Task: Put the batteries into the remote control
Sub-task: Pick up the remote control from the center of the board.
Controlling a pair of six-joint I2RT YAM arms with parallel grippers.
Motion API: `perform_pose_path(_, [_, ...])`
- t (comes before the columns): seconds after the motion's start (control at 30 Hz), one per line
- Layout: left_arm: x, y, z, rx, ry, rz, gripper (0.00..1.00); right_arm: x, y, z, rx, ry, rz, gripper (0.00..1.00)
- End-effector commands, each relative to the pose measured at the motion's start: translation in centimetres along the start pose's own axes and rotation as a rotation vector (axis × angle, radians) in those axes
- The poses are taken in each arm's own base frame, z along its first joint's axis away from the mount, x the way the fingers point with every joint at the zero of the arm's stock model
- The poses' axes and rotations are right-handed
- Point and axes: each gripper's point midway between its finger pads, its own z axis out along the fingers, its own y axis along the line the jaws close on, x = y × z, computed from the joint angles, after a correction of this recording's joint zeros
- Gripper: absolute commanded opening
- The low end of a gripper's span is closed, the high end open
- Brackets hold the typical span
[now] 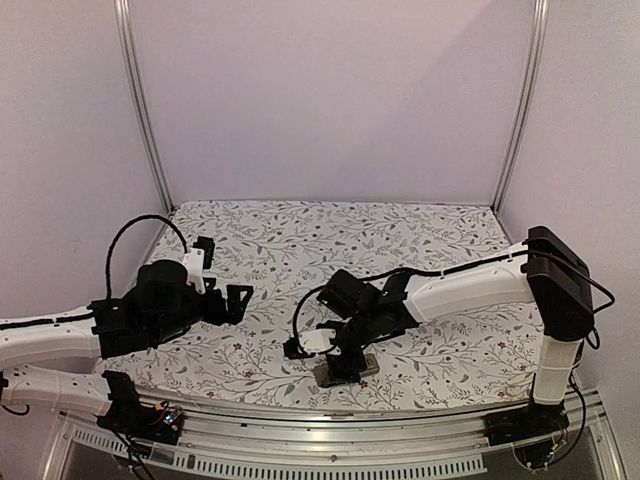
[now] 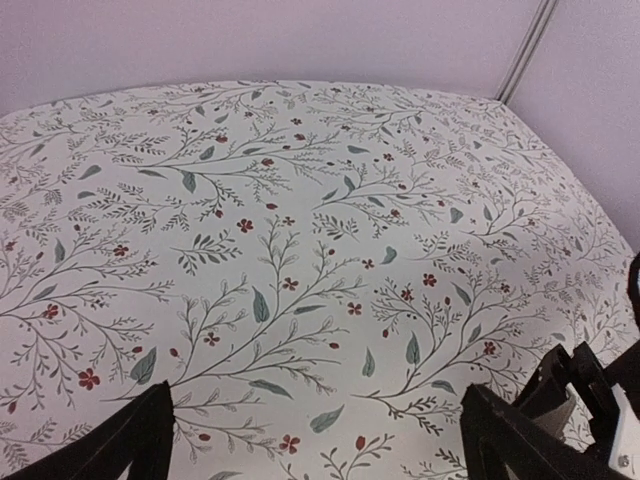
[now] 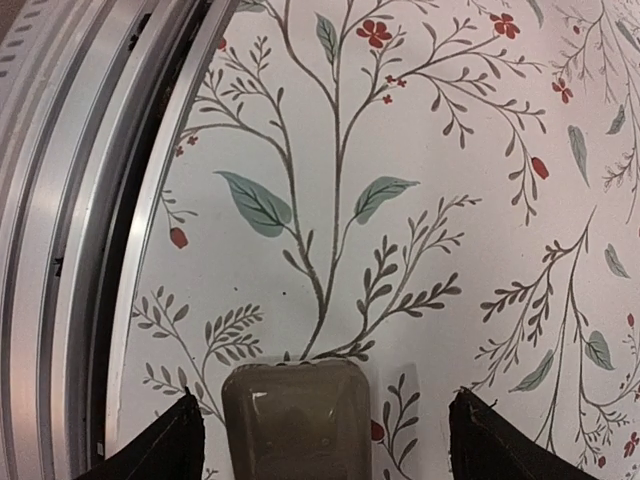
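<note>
Two arms: the right reaches left and low, its gripper (image 3: pixel 320 442) spread wide astride the remote (image 3: pixel 295 420), which lies back-up at the near edge of the cloth (image 2: pixel 300 200). Left gripper (image 2: pixel 320 432), open and empty, hovers at left.

White arm shells (image 1: pixel 470 285) with black joints (image 1: pixel 160 300) and looping black cables (image 1: pixel 150 216).

Remote control (image 1: pixel 368 367) lying on the desk (image 1: pixel 330 230) near its front edge, just behind the rail (image 1: pixel 330 412), right fingers (image 3: pixel 170 445) on either side of it, left fingers (image 2: pixel 120 450) well away to its left
</note>
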Motion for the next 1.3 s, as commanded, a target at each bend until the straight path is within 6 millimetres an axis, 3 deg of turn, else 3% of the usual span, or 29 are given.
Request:
perform_pose_path(0.0, [1.2, 0.7, 0.4, -0.021, 0.046, 0.019, 1.00, 1.2, 0.3, 1.6, -0.053, 0.076, -0.085, 0.82])
perform_pose_path(0.53, [1.2, 0.7, 1.1, -0.049, 0.063, 0.083, 1.00, 4.0, 3.1, 2.3, -0.105, 0.236, -0.036, 0.76])
perform_pose_path(0.7, [1.4, 0.7, 1.2, -0.047, 0.063, 0.086, 1.00, 5.0, 2.6, 2.4, -0.070, 0.296, -0.035, 0.69])
perform_pose_path(0.8, [1.3, 0.7, 1.1, -0.046, 0.056, 0.087, 1.00, 4.3, 2.0, 2.2, -0.051, 0.286, -0.032, 0.58])
perform_pose_path(1.1, [0.6, 0.5, 0.8, -0.028, 0.032, 0.090, 1.00, 1.7, 1.3, 1.0, -0.019, 0.195, -0.014, 0.47])
perform_pose_path(1.2, [0.4, 0.4, 0.4, -0.013, 0.013, 0.092, 0.99, -0.8, 0.9, -0.4, 0.002, 0.102, -0.001, 0.43])
perform_pose_path(1.27, [-1.0, -0.1, -0.2, 0.017, -0.048, 0.072, 0.98, -2.9, 0.1, -2.2, 0.030, 0.011, 0.024, 0.40])
